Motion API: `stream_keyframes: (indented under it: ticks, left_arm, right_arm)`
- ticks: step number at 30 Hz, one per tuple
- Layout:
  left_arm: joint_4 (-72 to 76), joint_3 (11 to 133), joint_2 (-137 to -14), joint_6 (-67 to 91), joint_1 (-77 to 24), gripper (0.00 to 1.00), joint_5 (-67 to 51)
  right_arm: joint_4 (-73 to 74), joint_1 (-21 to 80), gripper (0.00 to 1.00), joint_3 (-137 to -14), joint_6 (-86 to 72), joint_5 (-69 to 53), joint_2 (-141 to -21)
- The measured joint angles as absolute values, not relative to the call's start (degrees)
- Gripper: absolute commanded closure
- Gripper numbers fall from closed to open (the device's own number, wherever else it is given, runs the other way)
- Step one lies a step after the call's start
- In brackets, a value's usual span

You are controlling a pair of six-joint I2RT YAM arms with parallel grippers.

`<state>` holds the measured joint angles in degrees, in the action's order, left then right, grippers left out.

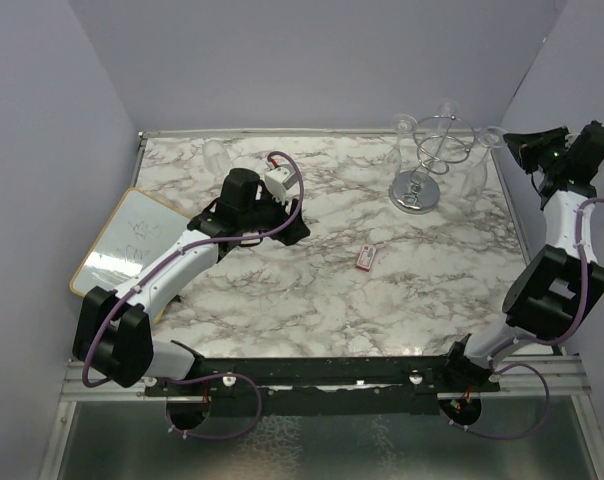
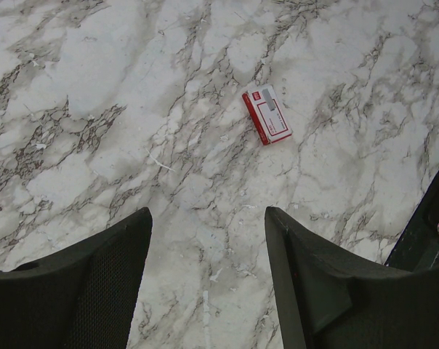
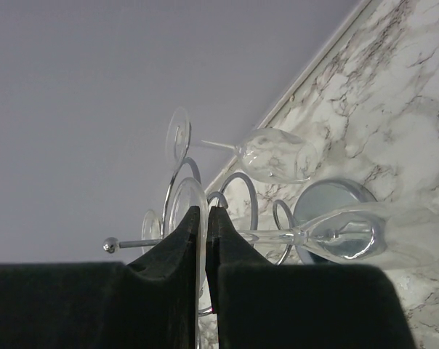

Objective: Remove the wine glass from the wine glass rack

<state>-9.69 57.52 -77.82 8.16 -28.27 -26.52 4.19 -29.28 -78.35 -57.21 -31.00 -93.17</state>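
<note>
The wine glass rack stands at the table's far right, a silver wire stand on a round shiny base; it also shows in the right wrist view. Several clear wine glasses hang from it upside down. My right gripper is at the rack's right side. In the right wrist view it is shut on the thin round foot of one wine glass, whose stem still lies in the wire ring. Another hanging glass is behind it. My left gripper is open and empty above the marble table, left of centre.
A small red and white box lies mid-table and shows in the left wrist view. A whiteboard lies at the left edge. A faint clear glass thing sits at the far left. Lilac walls close in on the rack.
</note>
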Motion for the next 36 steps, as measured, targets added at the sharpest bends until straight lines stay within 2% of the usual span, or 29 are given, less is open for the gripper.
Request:
stream_keyframes:
  ticks: [22,36]
  left_arm:
    - [-9.69,57.52,-77.8,8.19,-28.27,0.35,-26.46]
    - [-9.63,57.52,-77.56,8.64,-28.27,0.35,-26.37]
  right_arm:
    - [0.64,-33.04,0.99,-75.99,-58.19,-34.2,-92.05]
    - [3.66,-34.11,0.99,-64.03,-55.24,-32.49,-73.76]
